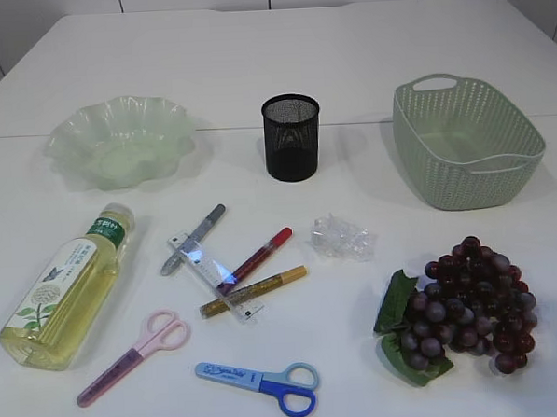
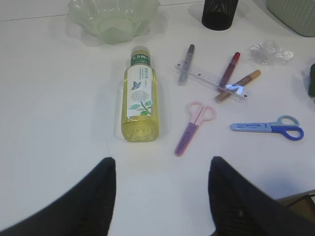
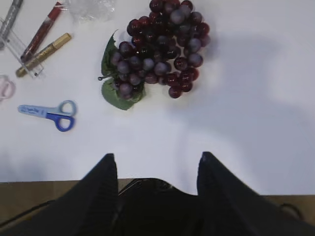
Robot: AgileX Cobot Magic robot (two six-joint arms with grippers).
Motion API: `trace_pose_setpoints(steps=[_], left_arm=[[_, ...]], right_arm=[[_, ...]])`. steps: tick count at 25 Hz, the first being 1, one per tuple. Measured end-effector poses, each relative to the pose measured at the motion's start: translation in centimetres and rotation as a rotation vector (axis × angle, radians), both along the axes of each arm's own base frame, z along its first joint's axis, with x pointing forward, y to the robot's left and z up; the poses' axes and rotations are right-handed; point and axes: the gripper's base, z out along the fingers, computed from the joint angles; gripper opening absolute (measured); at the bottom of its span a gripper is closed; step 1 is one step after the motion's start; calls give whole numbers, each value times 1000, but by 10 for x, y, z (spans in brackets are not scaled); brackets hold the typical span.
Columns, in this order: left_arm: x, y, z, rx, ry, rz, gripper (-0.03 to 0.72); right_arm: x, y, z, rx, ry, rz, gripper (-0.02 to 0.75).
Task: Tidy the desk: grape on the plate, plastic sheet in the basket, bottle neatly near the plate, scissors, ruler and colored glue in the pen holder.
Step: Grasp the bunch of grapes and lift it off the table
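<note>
A dark grape bunch [image 1: 470,306] [image 3: 160,49] lies front right. The crumpled plastic sheet [image 1: 341,236] lies mid-table. At the left a yellow-green bottle [image 1: 68,287] [image 2: 140,101] rests on its side. A clear ruler [image 1: 212,273] lies over silver, red and gold glue pens [image 1: 256,259]. Pink scissors [image 1: 135,356] and blue scissors [image 1: 264,382] lie in front. My left gripper [image 2: 162,160] is open above bare table just short of the bottle's base. My right gripper [image 3: 156,155] is open at the table's front edge, short of the grapes. Neither holds anything.
At the back stand a green wavy plate [image 1: 121,142] on the left, a black mesh pen holder [image 1: 292,142] in the middle and a pale green basket [image 1: 445,176] on the right. Neither arm shows in the exterior view.
</note>
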Motion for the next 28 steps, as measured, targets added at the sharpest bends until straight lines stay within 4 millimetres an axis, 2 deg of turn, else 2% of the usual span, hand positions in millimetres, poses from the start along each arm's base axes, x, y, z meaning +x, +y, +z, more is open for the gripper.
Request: trace_pose_setpoints(steps=[4,13,22,25,28], left_arm=[[0,0,0,0,0,0,435],[0,0,0,-4,-1,-2,435],[0,-1,0,-9,-3,-5,435],[0,-1,0,-9,-3,-5,435],[0,-1,1,-9,-4,-5,435]], right_arm=[[28,7,0,121,75,-20,418],[65,10,-9,221,90,-87,418],[107,4,-25,211,136,-206,418],[124,9,-25,166,154,-208,418],[140,24,-23,98,170,-192,418]])
